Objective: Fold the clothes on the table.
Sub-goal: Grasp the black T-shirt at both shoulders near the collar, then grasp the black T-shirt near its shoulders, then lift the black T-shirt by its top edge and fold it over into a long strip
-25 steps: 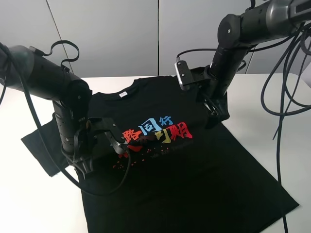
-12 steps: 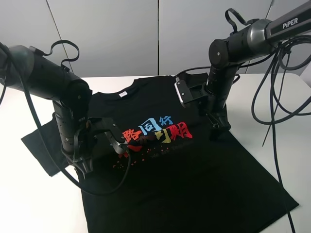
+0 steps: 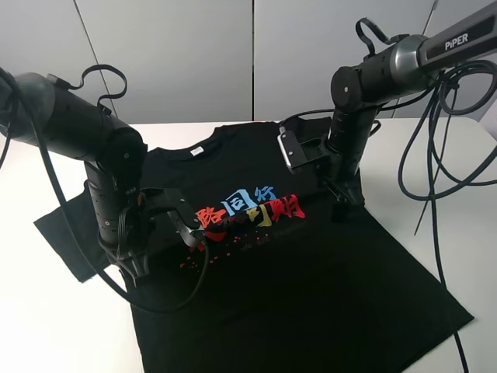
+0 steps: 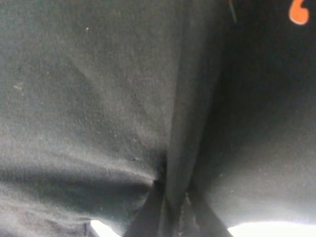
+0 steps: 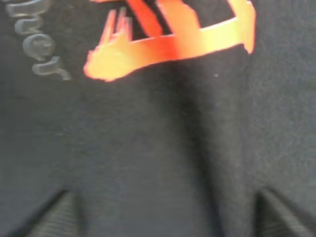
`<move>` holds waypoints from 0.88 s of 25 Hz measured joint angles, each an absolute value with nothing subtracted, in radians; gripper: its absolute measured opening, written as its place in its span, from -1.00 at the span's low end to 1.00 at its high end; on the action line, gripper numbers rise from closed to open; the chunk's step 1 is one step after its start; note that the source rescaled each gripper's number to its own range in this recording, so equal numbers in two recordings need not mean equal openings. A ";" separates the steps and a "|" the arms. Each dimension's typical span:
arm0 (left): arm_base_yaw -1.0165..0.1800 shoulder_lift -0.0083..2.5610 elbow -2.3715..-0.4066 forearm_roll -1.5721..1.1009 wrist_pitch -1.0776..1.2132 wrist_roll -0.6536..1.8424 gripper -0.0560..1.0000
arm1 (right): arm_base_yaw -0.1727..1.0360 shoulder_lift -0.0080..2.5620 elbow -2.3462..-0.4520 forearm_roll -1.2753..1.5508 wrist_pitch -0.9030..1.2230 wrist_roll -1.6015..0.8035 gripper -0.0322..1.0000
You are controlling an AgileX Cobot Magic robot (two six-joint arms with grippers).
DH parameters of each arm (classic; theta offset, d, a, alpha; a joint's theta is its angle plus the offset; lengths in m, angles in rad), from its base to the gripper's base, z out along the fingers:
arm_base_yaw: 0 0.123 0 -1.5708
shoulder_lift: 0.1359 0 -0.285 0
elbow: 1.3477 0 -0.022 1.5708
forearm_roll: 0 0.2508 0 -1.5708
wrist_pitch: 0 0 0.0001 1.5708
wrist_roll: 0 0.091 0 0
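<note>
The black T-shirt [image 3: 295, 280] lies spread on the white table [image 3: 46, 326], its red, blue and yellow print [image 3: 248, 210] facing up. My left gripper [image 3: 137, 272] points down on the shirt's left side, below the left sleeve. In the left wrist view my left gripper [image 4: 170, 217] is shut on a raised fold of black cloth [image 4: 187, 123]. My right gripper [image 3: 340, 208] presses down on the shirt just right of the print. In the right wrist view my right gripper [image 5: 168, 212] is open, its fingertips [image 5: 57, 212] wide apart over a ridge of cloth below a red character [image 5: 168, 39].
Black cables [image 3: 435, 171] hang from the right arm over the table's right side. Grey wall panels [image 3: 194, 54] stand behind the table. The left sleeve [image 3: 66, 225] lies flat beyond the left arm. Bare tabletop shows at the front left and far right.
My right arm has swung in and lowered its gripper onto the shirt, a little toward the front. The print and right hem have shifted slightly left. My left arm has not moved.
</note>
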State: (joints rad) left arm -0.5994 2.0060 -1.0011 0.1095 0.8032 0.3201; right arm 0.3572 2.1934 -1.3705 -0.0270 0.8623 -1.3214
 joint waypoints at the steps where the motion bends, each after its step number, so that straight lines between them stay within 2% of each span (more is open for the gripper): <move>1: -0.599 2.006 -1.001 0.109 0.803 0.320 -0.89 | 0.357 2.195 -1.370 -0.027 0.862 -1.318 0.08; 3: -0.599 2.006 -1.001 0.109 0.803 0.320 -0.89 | 0.357 2.195 -1.370 -0.023 0.867 -1.304 -0.29; 5: -0.599 2.006 -1.001 0.109 0.803 0.320 -0.89 | 0.357 2.195 -1.370 -0.023 0.870 -1.284 -0.54; 8: -0.599 2.006 -1.001 0.109 0.801 0.322 -0.89 | 0.357 2.195 -1.370 -0.019 0.888 -1.260 -0.80; 10: -0.599 2.006 -1.001 0.109 0.801 0.322 -0.89 | 0.357 2.195 -1.371 -0.017 0.897 -1.246 -0.86; 14: -0.599 2.006 -1.001 0.109 0.801 0.324 -0.89 | 0.357 2.195 -1.371 -0.017 0.901 -1.207 -0.79; 17: -0.599 2.006 -1.001 0.109 0.801 0.324 -0.89 | 0.357 2.195 -1.373 -0.017 0.908 -1.192 -0.92; 22: -0.599 2.012 -1.036 0.128 0.808 0.324 -0.89 | 0.358 2.185 -1.370 -0.019 0.920 -1.182 -0.94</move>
